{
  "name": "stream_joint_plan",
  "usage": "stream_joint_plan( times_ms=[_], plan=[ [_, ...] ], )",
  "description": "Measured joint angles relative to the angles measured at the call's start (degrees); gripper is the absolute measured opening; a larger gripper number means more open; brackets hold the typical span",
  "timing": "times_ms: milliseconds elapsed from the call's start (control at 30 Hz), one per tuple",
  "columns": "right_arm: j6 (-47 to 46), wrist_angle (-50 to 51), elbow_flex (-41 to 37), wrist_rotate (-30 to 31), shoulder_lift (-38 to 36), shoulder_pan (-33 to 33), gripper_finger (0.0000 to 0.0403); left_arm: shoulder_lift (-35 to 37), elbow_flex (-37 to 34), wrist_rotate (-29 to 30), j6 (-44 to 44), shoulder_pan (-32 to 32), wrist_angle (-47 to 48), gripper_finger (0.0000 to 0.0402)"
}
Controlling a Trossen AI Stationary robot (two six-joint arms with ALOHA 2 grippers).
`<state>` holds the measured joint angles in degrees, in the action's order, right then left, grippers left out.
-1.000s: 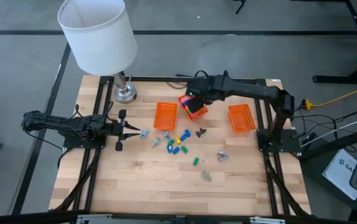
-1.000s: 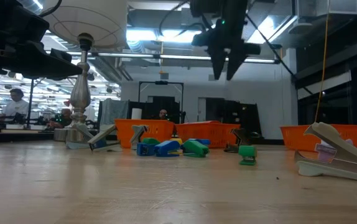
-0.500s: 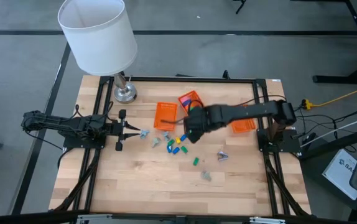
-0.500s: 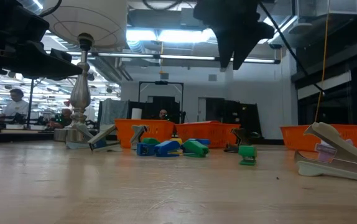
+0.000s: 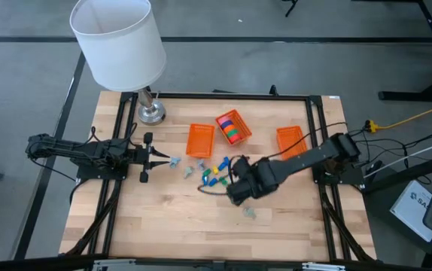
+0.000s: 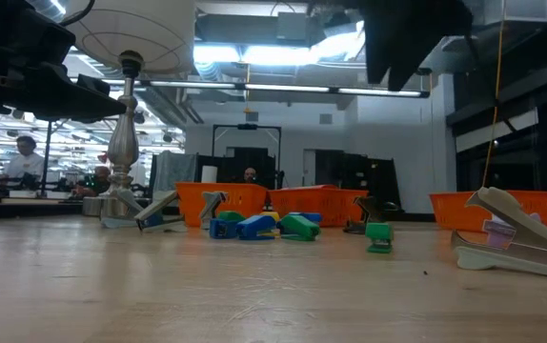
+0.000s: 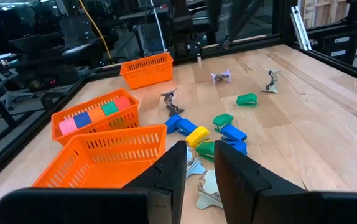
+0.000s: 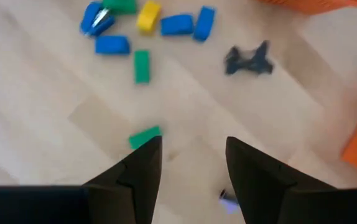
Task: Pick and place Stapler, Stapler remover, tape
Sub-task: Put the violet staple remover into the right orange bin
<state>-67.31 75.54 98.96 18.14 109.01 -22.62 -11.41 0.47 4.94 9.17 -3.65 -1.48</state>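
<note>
Right gripper [image 8: 188, 168]: positioned above the middle of the table [image 5: 163, 218], over bare wood just short of the scattered small pieces. Its two dark fingers [image 8: 142, 163] stand apart with a clear gap between them, and nothing is held. In the right wrist view a small green piece [image 8: 144, 137] lies on the wood just ahead of the fingertips; beyond it lie blue, yellow and green blocky staplers [image 8: 142, 22] and a dark staple remover [image 8: 248, 60]. In the high view the right arm [image 5: 299, 159] reaches in from the right-hand base toward the table centre, above the loose items.

Left gripper [image 7: 200, 165]: low over the left part of the table, pointing toward the cluster — its fingers are set a narrow gap apart and hold nothing. Pale staple removers [image 7: 204, 190] lie directly ahead of the fingertips.

Tape [image 5: 231, 127]: the coloured rolls sit side by side inside the middle orange basket [image 5: 241, 135], at the far side of the table. A second orange basket [image 5: 199, 139] stands just to its left, and a third orange basket [image 5: 292, 143] stands near the right arm base.

A lamp [image 5: 118, 41] with a white shade stands at the table's far left corner.

In the low view a pale staple remover lies on the wood at the right — separate from the central cluster.
</note>
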Motion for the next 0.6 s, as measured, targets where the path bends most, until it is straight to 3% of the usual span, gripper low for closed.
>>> stream_joint_plan(
  times_ms=[300, 600],
  plan=[
    [8.12, -3.98, 0.0, -3.77, 0.05, -4.34, 0.018, 0.01, 0.0, -0.01, 0.0, 0.01, 0.0, 0.0077],
    [18.4, -9.99, 0.0, -5.28, 0.05, -4.15, 0.018, 0.0, 0.0, -0.01, 0.0, -0.01, 0.0, 0.0078]
  ],
)
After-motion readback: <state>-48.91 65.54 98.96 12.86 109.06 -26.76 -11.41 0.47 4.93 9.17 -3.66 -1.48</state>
